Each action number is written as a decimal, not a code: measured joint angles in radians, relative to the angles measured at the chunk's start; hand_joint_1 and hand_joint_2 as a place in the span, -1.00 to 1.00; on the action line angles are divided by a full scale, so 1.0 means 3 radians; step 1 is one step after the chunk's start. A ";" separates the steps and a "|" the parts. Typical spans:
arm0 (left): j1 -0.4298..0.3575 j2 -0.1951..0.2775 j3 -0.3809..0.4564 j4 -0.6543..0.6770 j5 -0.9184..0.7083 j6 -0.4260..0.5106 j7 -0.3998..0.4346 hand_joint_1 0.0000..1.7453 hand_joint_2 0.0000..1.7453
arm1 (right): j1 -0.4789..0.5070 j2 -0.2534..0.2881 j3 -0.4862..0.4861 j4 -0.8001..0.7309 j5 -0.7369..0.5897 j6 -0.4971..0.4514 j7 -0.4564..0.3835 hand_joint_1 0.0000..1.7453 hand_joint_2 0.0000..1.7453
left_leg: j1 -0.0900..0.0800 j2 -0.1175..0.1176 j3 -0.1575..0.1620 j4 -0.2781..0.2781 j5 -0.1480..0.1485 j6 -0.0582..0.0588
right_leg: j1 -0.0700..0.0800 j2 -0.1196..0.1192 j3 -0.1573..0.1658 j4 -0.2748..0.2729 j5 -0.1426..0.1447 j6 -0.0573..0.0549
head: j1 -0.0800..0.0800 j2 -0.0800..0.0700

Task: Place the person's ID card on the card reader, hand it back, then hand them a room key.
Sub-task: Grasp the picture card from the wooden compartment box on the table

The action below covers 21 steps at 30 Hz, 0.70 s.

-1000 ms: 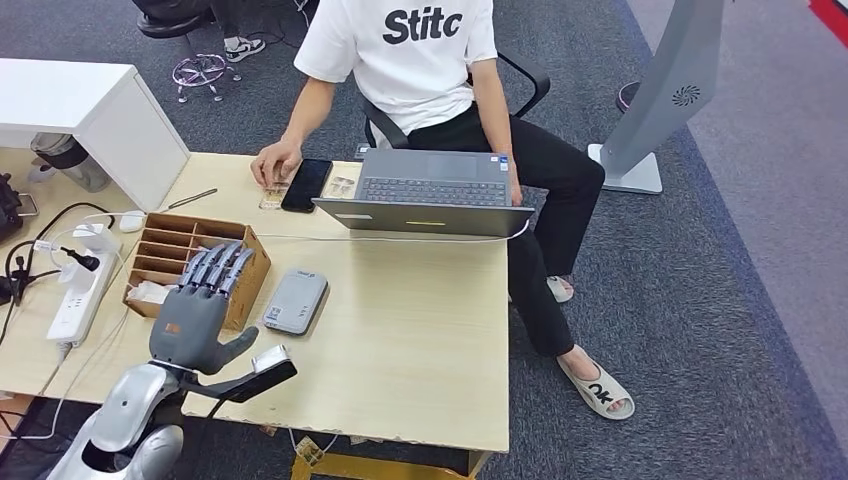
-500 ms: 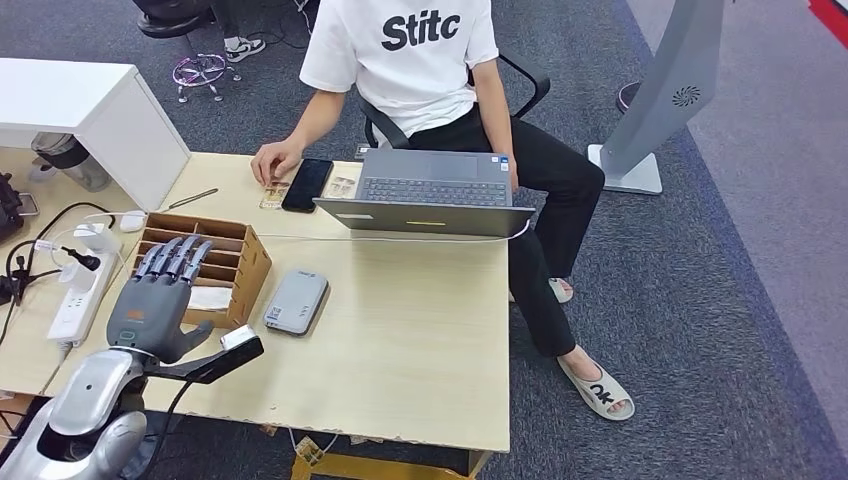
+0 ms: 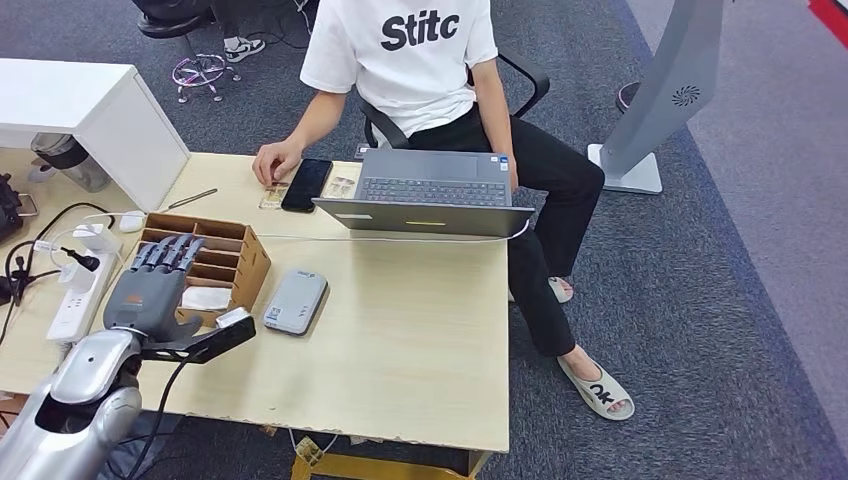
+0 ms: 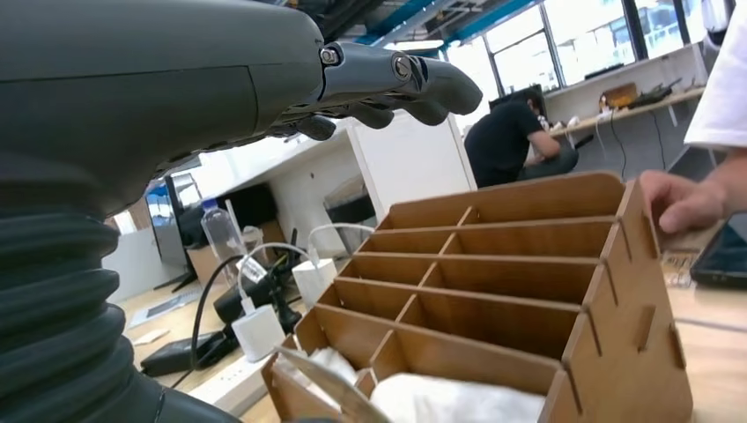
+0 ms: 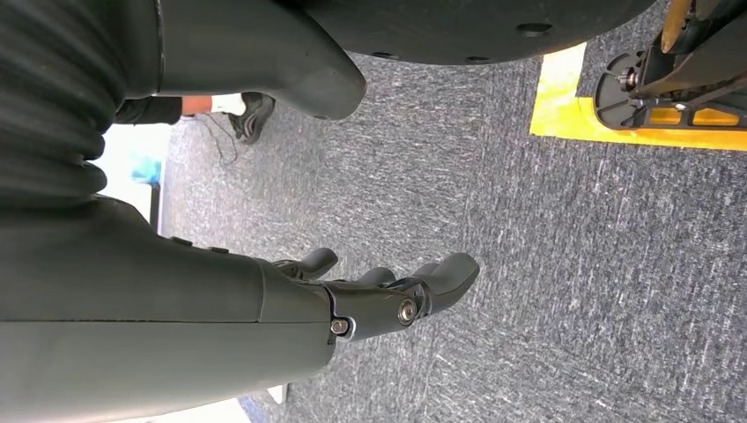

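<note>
Card reader point(image 3: 296, 301) flat on the table point(image 3: 420, 340), just right of the wooden organizer point(image 3: 205, 262): a slim grey slab with rounded corners, small markings on top, nothing lying on it. Cards point(image 3: 339, 186) small and pale, at the far edge of the table beside a black phone point(image 3: 305, 184), close under the person's hand point(image 3: 276, 160); too small to tell ID from room key. Judged light, thin, stiff and slick against the tabletop, so hard to lift off flat; best pinched by the long edges, or slid to an edge or taken straight from the person's fingers. No breakage worry, but easy to drop or flick away. White packets or paper low in the near compartments of the organizer, seen close from the left wrist; possibly key stock, cannot confirm. Left hand point(image 3: 152, 286) hovering over the near-left part of the organizer, palm down, fingers stretched forward and slightly spread, thumb out to the right, gripping nothing. Right hand point(image 5: 379, 295) hanging beside the body above grey carpet point(image 5: 546, 264), fingers loosely extended, nothing in them. Open laptop point(image 3: 432, 192) at the far side of the table in front of the seated person. Power strip point(image 3: 78, 290) and cables off to the left. No card yet at the reader; task judged at its start.
</note>
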 joint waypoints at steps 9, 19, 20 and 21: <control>-0.0094 0.0042 -0.0111 0.0222 0.0067 -0.0093 -0.0024 -1.00 1.00 | -0.0004 0.0005 -0.0024 0.0000 0.0025 0.0004 0.0009 -1.00 1.00 | 0.0000 0.0000 0.0000 0.0000 0.0000 0.0000 | 0.0000 0.0000 0.0001 0.0000 0.0000 0.0000 | 0.0000 0.0000; -0.0179 0.0042 -0.0235 0.0351 0.0015 -0.0060 0.0017 -1.00 1.00 | -0.0005 0.0006 -0.0038 0.0000 0.0025 0.0004 0.0014 -1.00 1.00 | 0.0000 0.0001 0.0000 0.0000 0.0000 0.0000 | 0.0000 0.0001 0.0000 0.0000 0.0000 0.0000 | 0.0000 0.0000; -0.0182 0.0042 -0.0241 0.0358 0.0007 -0.0058 0.0025 -1.00 1.00 | -0.0005 0.0007 -0.0044 0.0000 0.0025 0.0004 0.0016 -1.00 1.00 | 0.0000 0.0001 0.0000 0.0000 0.0000 0.0000 | 0.0000 0.0001 0.0000 0.0000 0.0000 0.0000 | 0.0000 0.0000; -0.0183 0.0042 -0.0245 0.0364 0.0001 -0.0056 0.0032 -1.00 1.00 | -0.0006 0.0007 -0.0050 0.0000 0.0025 0.0004 0.0018 -1.00 1.00 | 0.0000 0.0001 0.0000 0.0000 0.0000 0.0000 | 0.0000 0.0001 0.0000 0.0000 0.0000 0.0000 | 0.0000 0.0000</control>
